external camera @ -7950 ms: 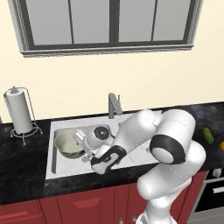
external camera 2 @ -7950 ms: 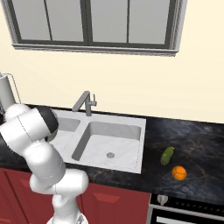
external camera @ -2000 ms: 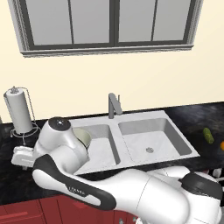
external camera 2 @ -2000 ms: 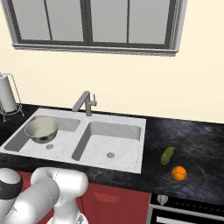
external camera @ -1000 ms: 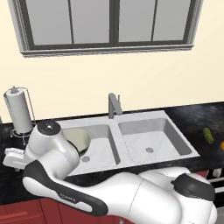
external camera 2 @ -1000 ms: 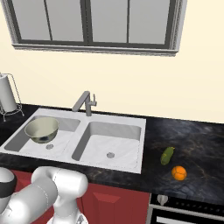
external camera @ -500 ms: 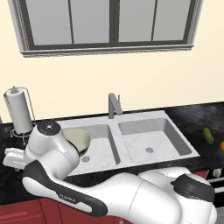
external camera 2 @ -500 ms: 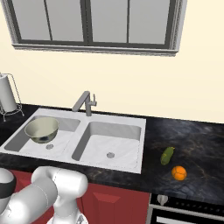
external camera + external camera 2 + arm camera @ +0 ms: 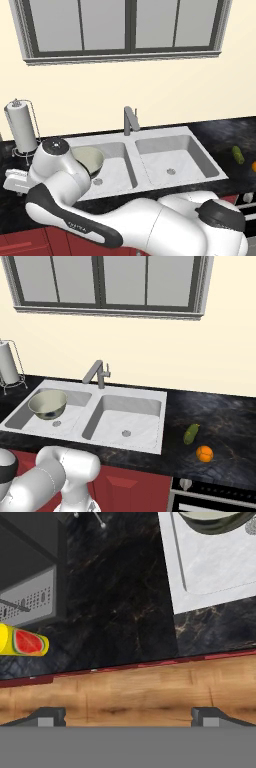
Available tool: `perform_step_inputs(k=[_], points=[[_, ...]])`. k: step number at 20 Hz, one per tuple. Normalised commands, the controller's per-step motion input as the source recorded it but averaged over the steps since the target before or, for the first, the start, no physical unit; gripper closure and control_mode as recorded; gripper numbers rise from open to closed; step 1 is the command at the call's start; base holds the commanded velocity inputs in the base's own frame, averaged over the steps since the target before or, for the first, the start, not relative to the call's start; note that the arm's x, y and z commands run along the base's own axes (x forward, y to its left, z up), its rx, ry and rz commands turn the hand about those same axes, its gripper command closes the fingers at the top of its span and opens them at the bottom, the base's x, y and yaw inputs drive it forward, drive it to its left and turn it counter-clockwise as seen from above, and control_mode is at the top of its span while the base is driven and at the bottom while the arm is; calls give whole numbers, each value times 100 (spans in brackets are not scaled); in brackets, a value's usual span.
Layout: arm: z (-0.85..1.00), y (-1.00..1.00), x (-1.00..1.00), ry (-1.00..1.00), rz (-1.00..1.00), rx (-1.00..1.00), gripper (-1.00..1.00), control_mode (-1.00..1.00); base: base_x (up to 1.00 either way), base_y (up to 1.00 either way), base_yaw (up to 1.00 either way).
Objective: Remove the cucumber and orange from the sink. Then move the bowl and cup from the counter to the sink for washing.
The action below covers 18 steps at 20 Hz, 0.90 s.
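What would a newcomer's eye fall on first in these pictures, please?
Probably the arm, folded low across the front of the left base view. Behind it, the bowl sits in the left basin of the sink, while the cucumber and orange lie close together on the counter to its right. In the hand view, the open pincer looks down at the counter edge, the cup lying at the left.

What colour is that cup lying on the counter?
The cup is yellow with a red patch, clearest in the hand view.

arm: glossy white, rounded bulbous shells | joints: dark grey/black bands btwn segs | wrist cap: round, dark grey disc on top | fingertips: small, dark grey, blocky | no cables visible
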Motion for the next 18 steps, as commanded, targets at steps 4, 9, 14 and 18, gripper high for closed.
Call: perform_step_inputs(k=[4, 9, 14, 18], points=[[0, 0, 0, 0, 0, 0, -100, -100, 0, 0, 0], [0, 0, 0, 0, 0, 0, -100, 100, 0, 0, 0], [0, 0, 0, 0, 0, 0, -100, 100, 0, 0, 0], [0, 0, 0, 0, 0, 0, -100, 100, -1, 1, 0]])
